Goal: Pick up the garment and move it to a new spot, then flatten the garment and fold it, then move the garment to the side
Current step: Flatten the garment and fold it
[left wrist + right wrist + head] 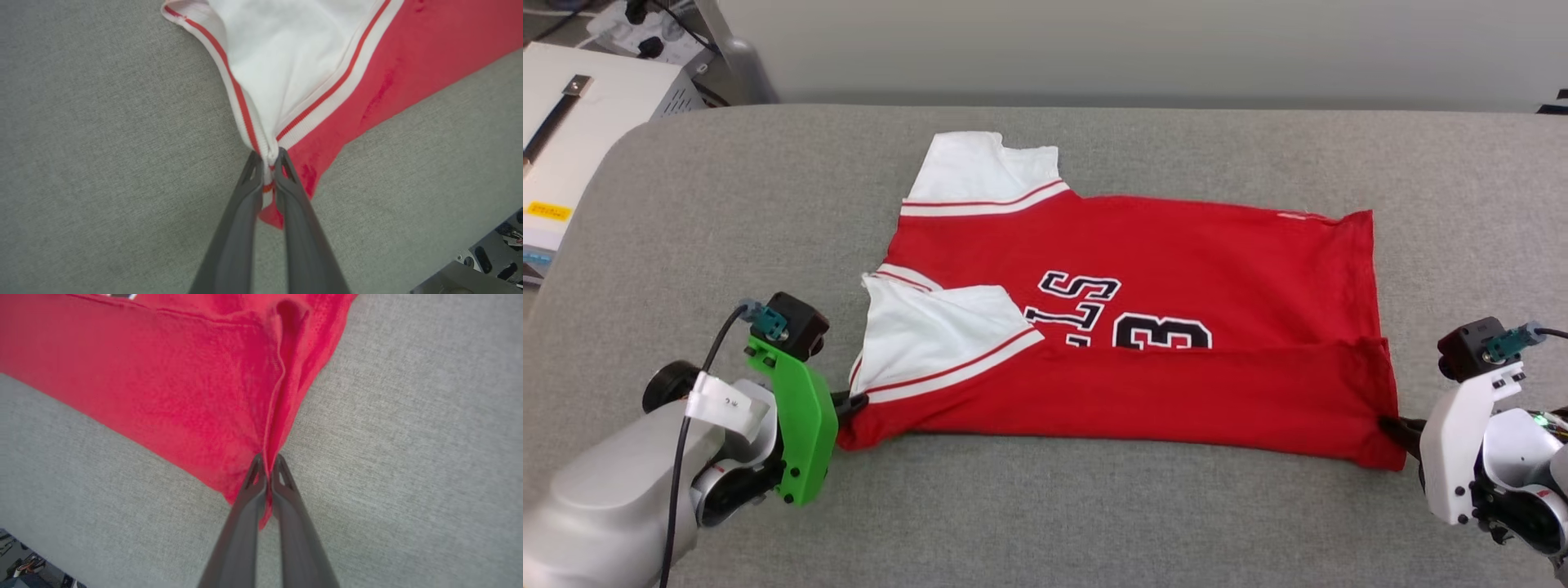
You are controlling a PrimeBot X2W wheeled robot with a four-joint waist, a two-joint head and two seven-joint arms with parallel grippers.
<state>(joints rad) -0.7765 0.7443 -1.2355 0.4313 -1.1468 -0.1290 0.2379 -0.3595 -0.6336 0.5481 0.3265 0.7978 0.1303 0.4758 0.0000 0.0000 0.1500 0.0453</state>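
On the grey worktop (1094,506) you see the red jersey T-shirt (1176,245), near edge folded over; left end effector (849,402) pinches its sleeve-side corner, right end effector (1388,425) pinches the hem corner.

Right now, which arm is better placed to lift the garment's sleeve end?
Left. The left gripper is shut on the garment at the sleeve trim; the right gripper pinches the opposite hem corner.

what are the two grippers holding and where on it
Both hold the garment: left gripper pinches the folded sleeve's striped trim, right gripper the red hem corner.
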